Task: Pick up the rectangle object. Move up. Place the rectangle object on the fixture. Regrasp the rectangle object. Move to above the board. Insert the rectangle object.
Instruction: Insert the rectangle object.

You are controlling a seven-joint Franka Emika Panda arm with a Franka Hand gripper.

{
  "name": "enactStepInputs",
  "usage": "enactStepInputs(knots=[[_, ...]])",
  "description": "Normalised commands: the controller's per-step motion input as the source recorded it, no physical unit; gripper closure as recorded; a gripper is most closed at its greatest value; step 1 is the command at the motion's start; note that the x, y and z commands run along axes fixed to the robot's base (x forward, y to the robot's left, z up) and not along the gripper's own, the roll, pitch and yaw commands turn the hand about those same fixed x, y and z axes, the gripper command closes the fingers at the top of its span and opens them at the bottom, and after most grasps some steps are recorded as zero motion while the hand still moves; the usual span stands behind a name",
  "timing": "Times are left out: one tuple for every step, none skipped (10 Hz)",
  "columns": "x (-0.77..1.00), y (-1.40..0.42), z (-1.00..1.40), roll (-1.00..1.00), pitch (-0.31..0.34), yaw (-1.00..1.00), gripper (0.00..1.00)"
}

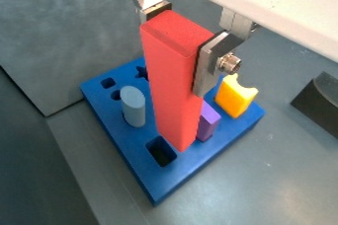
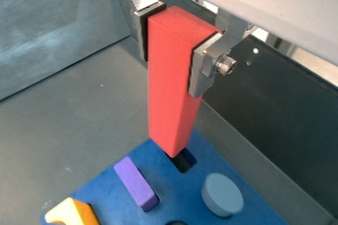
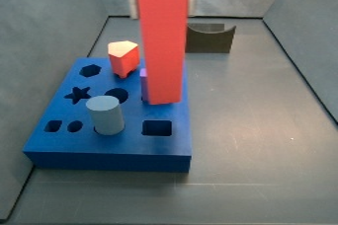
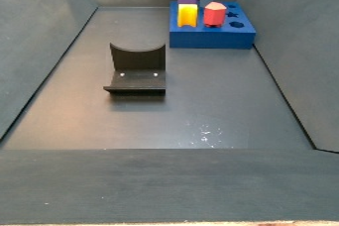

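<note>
**Above the board: rectangle object held upright**

Above the board point(image 1: 132, 160), the rectangle object point(image 1: 176, 81) is clamped upright near its upper end by the gripper point(image 1: 185, 34), a silver finger point(image 1: 216, 63) pressed to its side. Its lower end is positioned over a rectangular hole point(image 2: 183, 158) of the board, beside the purple bar point(image 2: 136, 185). The fixture point(image 4: 135, 68) stands well apart from the board.
</note>
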Motion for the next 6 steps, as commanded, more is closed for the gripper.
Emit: enactStepInputs(knots=[[0.19, -0.05, -0.41, 0.07, 0.000, 0.00, 1.00], [0.11, -0.09, -1.00, 0.07, -0.084, 0.02, 1.00], [0.11, -0.01, -1.00, 0.05, -0.099, 0.03, 1.00], [0.09, 0.00, -0.59, 0.04, -0.049, 0.03, 1.00], [0.06, 0.00, -0.55, 0.06, -0.034, 0.01, 1.00], [0.02, -0.03, -0.49, 0.11, -0.046, 0.02, 1.00]])
